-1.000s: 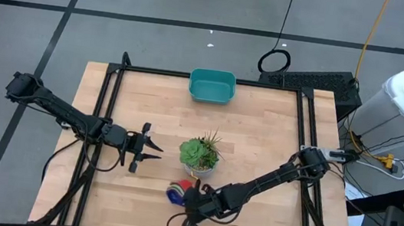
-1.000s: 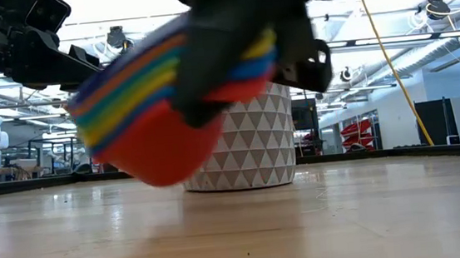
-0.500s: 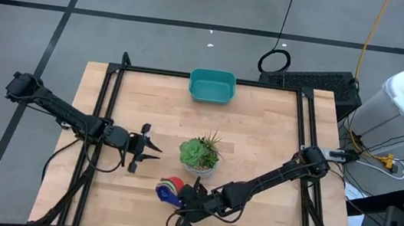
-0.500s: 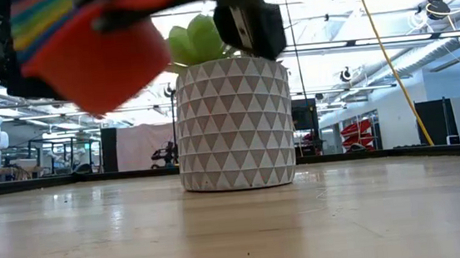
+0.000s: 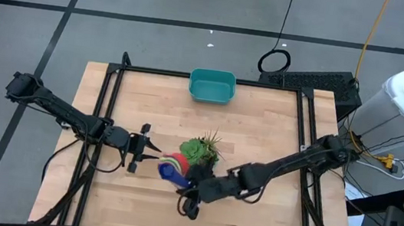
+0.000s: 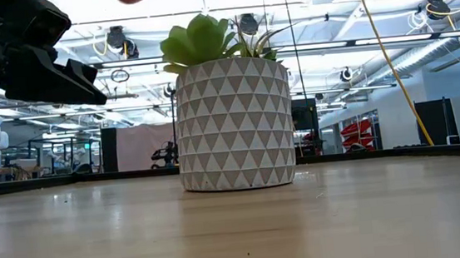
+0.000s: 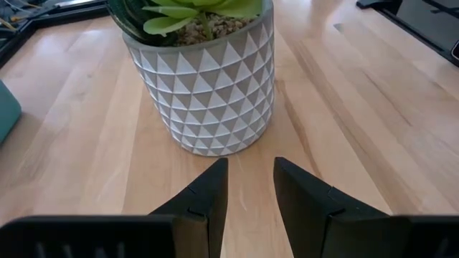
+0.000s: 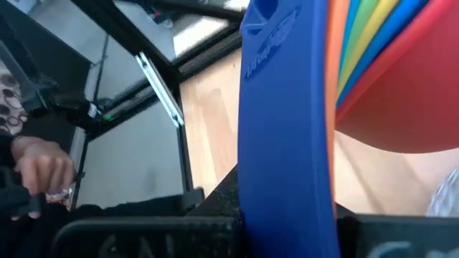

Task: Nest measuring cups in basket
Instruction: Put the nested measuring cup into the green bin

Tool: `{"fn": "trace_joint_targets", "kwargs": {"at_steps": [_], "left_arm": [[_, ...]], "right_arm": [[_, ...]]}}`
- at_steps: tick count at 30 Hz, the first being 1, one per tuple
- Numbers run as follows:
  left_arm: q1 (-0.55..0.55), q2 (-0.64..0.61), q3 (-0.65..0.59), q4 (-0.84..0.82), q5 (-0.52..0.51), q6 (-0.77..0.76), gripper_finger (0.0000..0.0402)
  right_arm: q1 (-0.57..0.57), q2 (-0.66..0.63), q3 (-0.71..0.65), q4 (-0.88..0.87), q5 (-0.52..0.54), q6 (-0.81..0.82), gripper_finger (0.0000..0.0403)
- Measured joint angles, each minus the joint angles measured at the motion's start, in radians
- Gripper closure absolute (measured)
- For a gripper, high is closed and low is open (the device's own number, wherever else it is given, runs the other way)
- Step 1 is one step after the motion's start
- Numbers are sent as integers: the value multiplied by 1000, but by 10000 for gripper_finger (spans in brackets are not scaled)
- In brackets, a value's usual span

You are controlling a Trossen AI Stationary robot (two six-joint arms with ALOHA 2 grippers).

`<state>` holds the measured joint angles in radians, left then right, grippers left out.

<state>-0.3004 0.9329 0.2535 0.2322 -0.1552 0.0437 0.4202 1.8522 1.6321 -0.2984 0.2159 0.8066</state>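
At the left of the high view the left gripper point(image 5: 149, 153) waits over the wood, fingers a little apart and empty, as its wrist view shows, pointed at the plant point(image 5: 199, 152) at centre. It seems parked there to leave room, or to be ready for a handover; which one I cannot tell.

Just right of it, in the lower centre, the cups point(image 5: 173, 166) hang in a nested stack above the table point(image 5: 262, 128), red bowl outermost and blue handle forward. The right gripper point(image 5: 192, 180) is clamped on the stacked handles: in its wrist view the blue handle fills the middle with rainbow edges fanned beside it. Gripping the handles together probably keeps the set locked as one piece. In the low view only a red edge of the stack shows at the top, so it is well off the wood.

The basket point(image 5: 212, 86) sits at the top centre edge, beyond the plant. The carry likely has to skirt the plant.
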Motion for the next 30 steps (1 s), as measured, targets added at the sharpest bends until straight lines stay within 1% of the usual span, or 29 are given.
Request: {"fn": "trace_joint_targets", "kwargs": {"at_steps": [7, 11, 17, 25, 30], "left_arm": [[0, 0, 0, 4, 0, -2, 284], [0, 0, 0, 3, 0, -3, 284], [0, 0, 0, 3, 1, -3, 284], [-2, 0, 0, 2, 24, -3, 284], [-2, 0, 0, -14, 24, 0, 284]], "right_arm": [[-57, -97, 0, -28, -12, -34, 384], [-106, -140, 0, -31, -48, -31, 384], [-204, -184, 0, -54, -175, -71, 384], [-394, -221, 0, -165, -354, -196, 384], [-512, -223, -26, -148, -481, -265, 384]]}}
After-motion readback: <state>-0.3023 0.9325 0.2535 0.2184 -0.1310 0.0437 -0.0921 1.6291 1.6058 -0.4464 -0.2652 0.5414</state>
